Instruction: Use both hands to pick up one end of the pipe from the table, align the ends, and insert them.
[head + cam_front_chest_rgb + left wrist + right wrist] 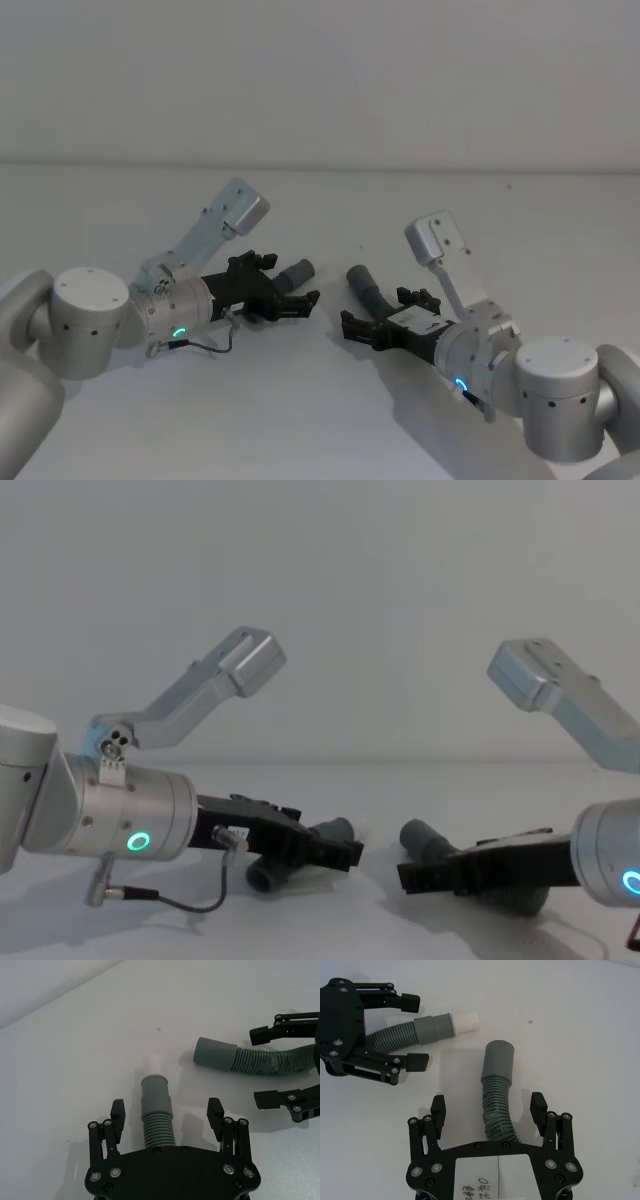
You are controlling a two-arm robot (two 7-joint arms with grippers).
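Two robot grippers straddle grey corrugated hose pieces lying on a white table [300, 420].
The left gripper [166, 1110], fingers spread wide, grasps nothing and brackets the white-tipped hose piece [158, 1127]. The right gripper [488, 1102], equally spread, brackets the plain-sleeved hose piece [496, 1105]. Their cuffs [499, 1060] lie near each other, apart.

The white-tipped hose [159, 1130] and plain hose [496, 1110] are ribbed in dark grey with smooth grey cuffs, the left gripper [166, 1110] and right gripper [488, 1105] are done in black, and the table [330, 420] is coloured just plain whitish-grey.
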